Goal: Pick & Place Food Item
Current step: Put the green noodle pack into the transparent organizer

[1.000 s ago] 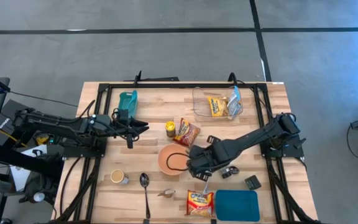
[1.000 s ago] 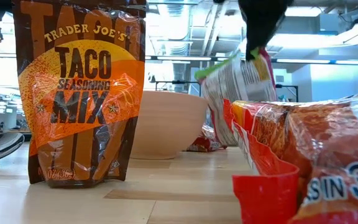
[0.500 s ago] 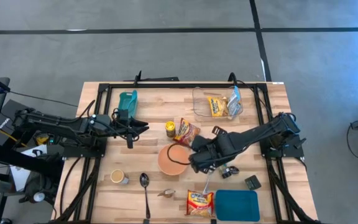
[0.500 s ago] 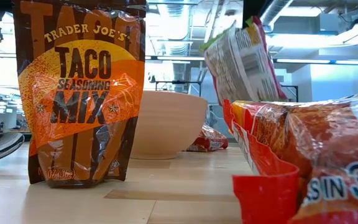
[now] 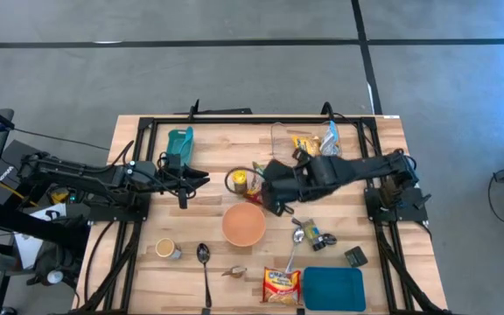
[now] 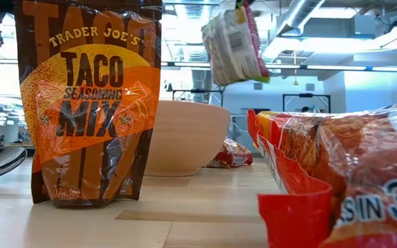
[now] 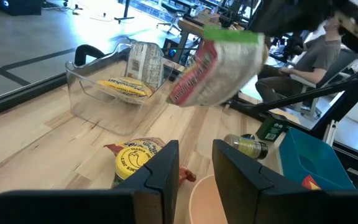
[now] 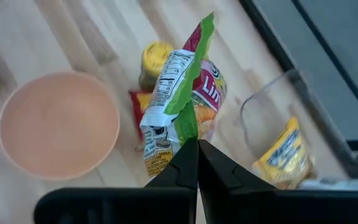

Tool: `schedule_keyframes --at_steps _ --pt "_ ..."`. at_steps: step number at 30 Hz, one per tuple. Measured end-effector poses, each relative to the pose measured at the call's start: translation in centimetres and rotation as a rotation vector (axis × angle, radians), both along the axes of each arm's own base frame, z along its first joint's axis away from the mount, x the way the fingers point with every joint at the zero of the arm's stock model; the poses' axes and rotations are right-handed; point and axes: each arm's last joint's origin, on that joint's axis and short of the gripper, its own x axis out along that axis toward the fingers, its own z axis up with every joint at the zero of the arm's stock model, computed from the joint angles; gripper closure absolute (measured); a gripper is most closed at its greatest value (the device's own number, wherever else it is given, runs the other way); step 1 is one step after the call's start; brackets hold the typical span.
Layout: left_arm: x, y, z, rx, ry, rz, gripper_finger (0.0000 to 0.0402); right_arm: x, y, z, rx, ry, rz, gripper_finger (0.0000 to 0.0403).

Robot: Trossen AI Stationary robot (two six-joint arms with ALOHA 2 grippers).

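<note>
Right tool (image 8: pixel 196 147) pinching snack packet (image 8: pixel 180 106), carried up past bowl (image 5: pixel 243 224)

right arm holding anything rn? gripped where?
Yes: right gripper is shut on the snack packet, pinched at its green top edge, hanging clear of the table. Left gripper holds nothing.

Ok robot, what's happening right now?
Right gripper shut on snack packet, held above the table. Left gripper waiting by teal cup. Clear bin just ahead, path clear.

Wooden table (image 5: pixel 151 276) carries bowl (image 5: pixel 243 225), spoon (image 5: pixel 204 258) (plus packets).
</note>
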Motion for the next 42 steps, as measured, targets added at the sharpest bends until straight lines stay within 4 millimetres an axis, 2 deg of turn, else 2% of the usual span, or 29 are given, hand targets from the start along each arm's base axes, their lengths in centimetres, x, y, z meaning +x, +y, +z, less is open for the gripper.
schedule_keyframes --at_steps 7,16,23,27,42 --pt "0.0 0.0 0.0 0.000 0.000 0.000 0.0309 0.4 -4.0 1.0 -0.040 -0.004 -0.053 0.0403" --pt "0.0 0.0 0.0 0.000 0.000 0.000 0.0309 0.3 -9.2 1.0 -0.058 0.031 -0.155 0.0403" --pt "0.0 0.0 0.0 0.000 0.000 0.000 0.0309 -0.6 -12.9 0.9 -0.061 0.087 -0.245 0.0403" --pt "0.0 0.0 0.0 0.000 0.000 0.000 0.0309 -1.3 -14.5 0.8 -0.057 0.136 -0.293 0.0403" --pt "0.0 0.0 0.0 0.000 0.000 0.000 0.0309 -2.9 -18.9 0.9 -0.046 0.136 -0.425 0.0403"
